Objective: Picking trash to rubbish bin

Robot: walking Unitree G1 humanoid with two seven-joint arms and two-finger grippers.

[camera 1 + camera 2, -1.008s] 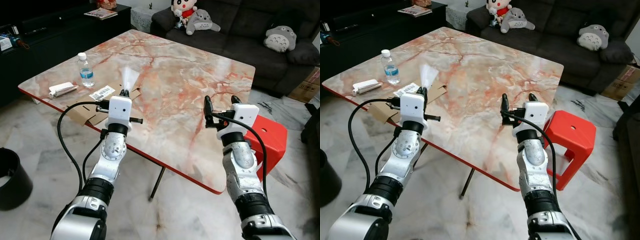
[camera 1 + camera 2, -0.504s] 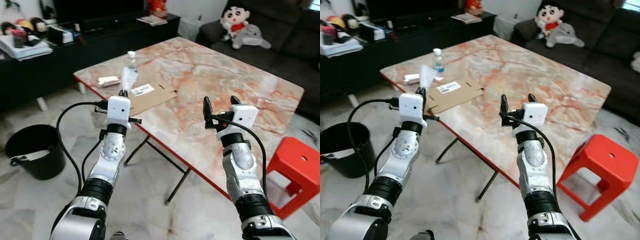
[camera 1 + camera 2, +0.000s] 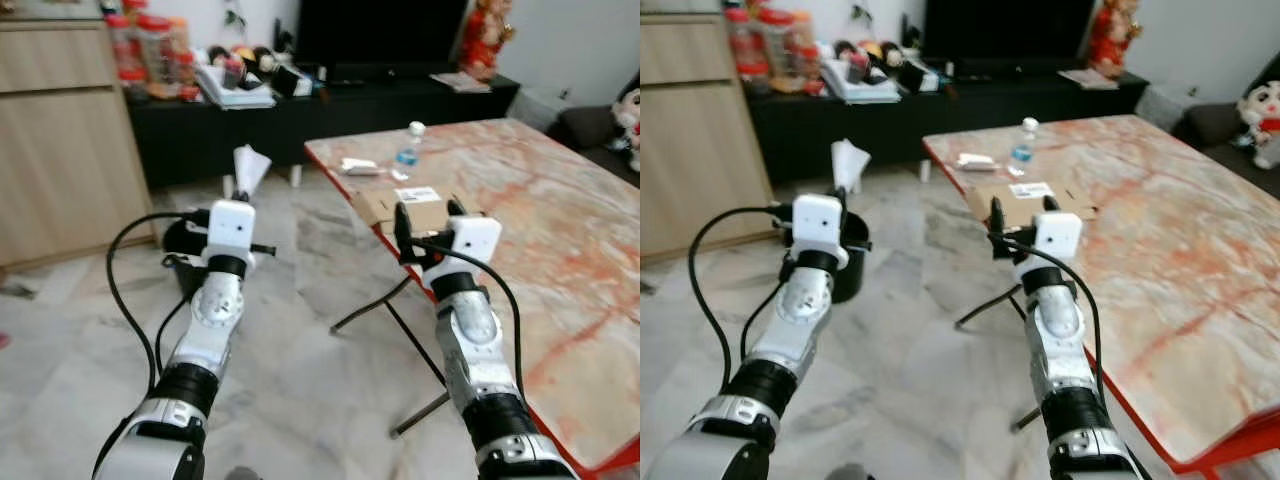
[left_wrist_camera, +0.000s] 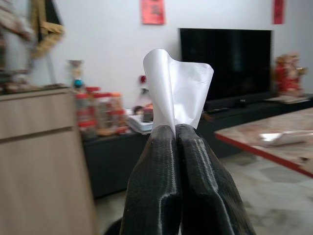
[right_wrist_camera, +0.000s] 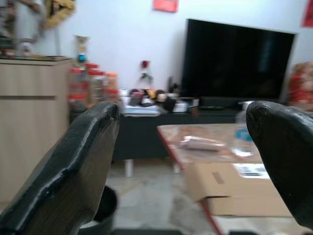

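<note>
My left gripper (image 3: 243,190) is shut on a white crumpled piece of trash (image 3: 250,165), holding it upright at chest height. In the left wrist view the two fingers (image 4: 159,171) are pressed together with the trash (image 4: 177,93) sticking out above them. The black rubbish bin (image 3: 852,268) stands on the floor just beyond and below the left gripper, partly hidden by that arm. My right gripper (image 3: 427,212) is open with nothing in it, raised near the table's corner. Its wrist view shows the bin's rim (image 5: 100,208) low between the spread fingers (image 5: 73,166).
A marble table with a red edge (image 3: 540,200) stretches off to the right, holding flat cardboard (image 3: 412,208), a water bottle (image 3: 409,148) and a white wrapper (image 3: 357,166). A black TV console (image 3: 340,100) and a wooden cabinet (image 3: 60,140) line the far wall.
The whole view has swung left: the table has slid to the right, and the bin, console and cabinet now lie ahead. Both grippers keep their pose, the left still holding the trash.
</note>
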